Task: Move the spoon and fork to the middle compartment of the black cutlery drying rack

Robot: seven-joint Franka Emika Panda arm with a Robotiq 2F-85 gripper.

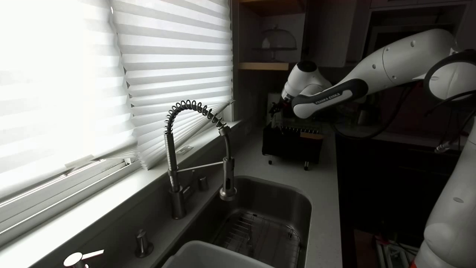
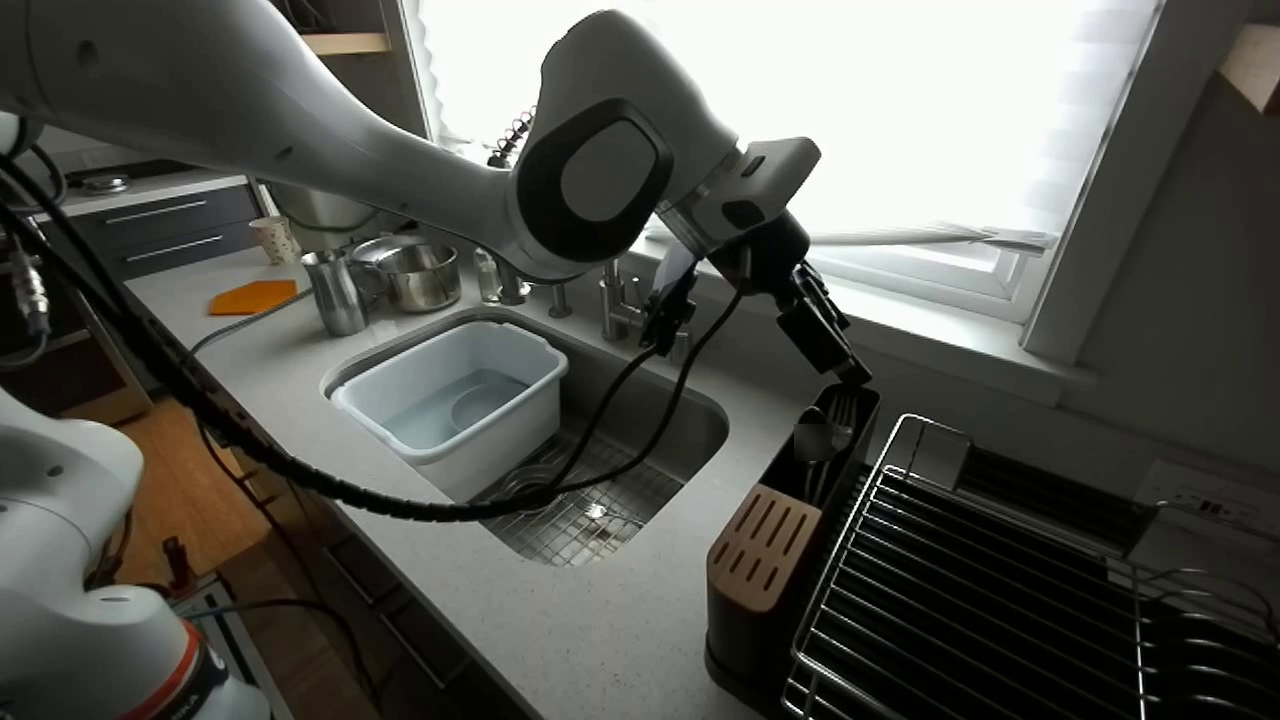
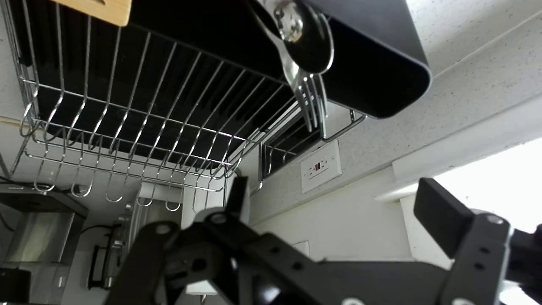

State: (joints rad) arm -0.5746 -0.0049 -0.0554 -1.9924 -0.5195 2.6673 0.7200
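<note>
A gripper (image 3: 334, 182) hangs by the window end of the black cutlery drying rack (image 2: 740, 645), its fingers spread wide with nothing between them, as the spoon (image 3: 307, 42) and fork (image 3: 293, 73) stand heads up in the rack; shadow hides which compartment holds their handles. The likely step is taking hold: carry the gap toward the pair, at 12 o'clock in the wrist view, straddle both necks, close below the spoon's bowl and lift until the handles clear the rim. The slotted wooden insert (image 2: 765, 550) sits at 7 o'clock from the pair in an exterior view. Just beside the holder at 3 o'clock, a wire dish rack (image 2: 985, 595) could snag the tines; at 10 o'clock lies the sink (image 2: 690, 420) with its wash tub (image 2: 505, 450), and a looping cable (image 2: 420, 512) needs slack
</note>
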